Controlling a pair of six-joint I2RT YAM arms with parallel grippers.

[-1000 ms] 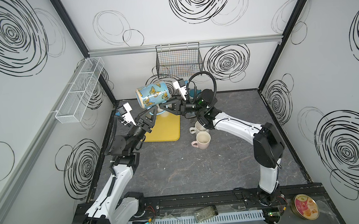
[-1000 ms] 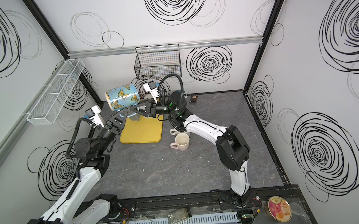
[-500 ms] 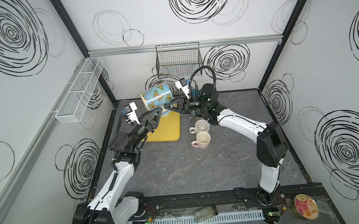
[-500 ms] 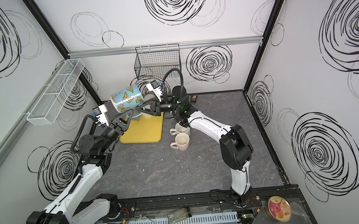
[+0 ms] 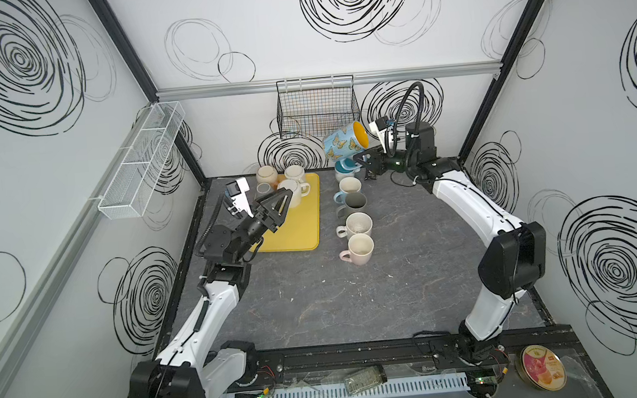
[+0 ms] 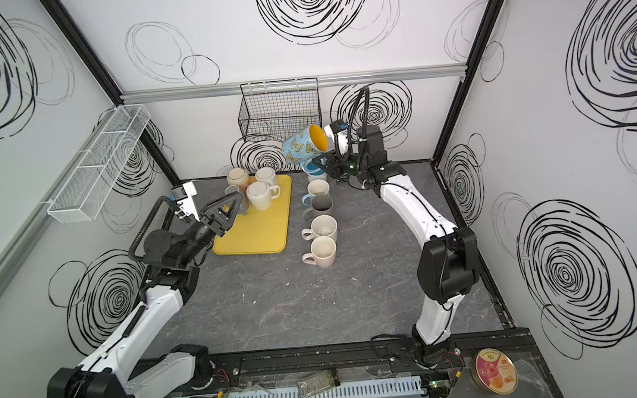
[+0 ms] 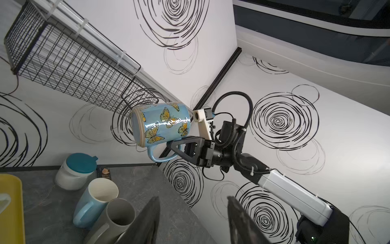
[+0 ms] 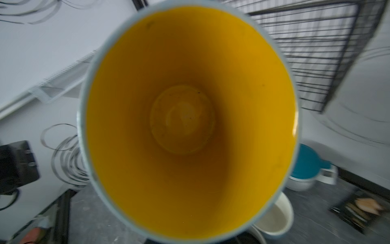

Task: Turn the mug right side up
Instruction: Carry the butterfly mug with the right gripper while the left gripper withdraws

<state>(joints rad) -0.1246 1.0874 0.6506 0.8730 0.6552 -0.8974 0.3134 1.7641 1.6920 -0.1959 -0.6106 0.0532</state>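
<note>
Ten mugs were in sight. One, the butterfly mug [image 5: 342, 145], hung in the air beyond the far right corner of the yellow tray [image 5: 296, 231]. It was tipped nearly onto its side, mouth turned up and away from the tray, handle underneath. The right gripper [image 7: 171, 145] was clamped on that handle, and the right wrist view looked straight down the mug's yellow inside to its base.

Three pale mugs and a grey one stood on the far end of the tray. The nearest of them [image 5: 292, 191] was just past the left gripper [image 5: 283, 206], whose fingers stood apart over the tray, holding nothing.

Five more stood in a line just off the tray's right edge. From near end to far they were a pink mug [image 5: 360, 248], a cream mug [image 5: 358, 224], a grey mug [image 5: 356, 203], a blue mug [image 5: 349, 187] with a white inside, and a white mug [image 5: 345, 168] with a teal top (mouth or base, I could not tell). The first four stood mouth up.

There were two wall containers. One black wire basket [image 5: 315, 109] hung on the wall beyond the tray's far end, and one divided white mesh shelf [image 5: 143, 159] on the wall off its left side. One jar [image 5: 364, 377] lay on its side and two round tins [image 5: 541, 361] sat well off the tray's near end.
</note>
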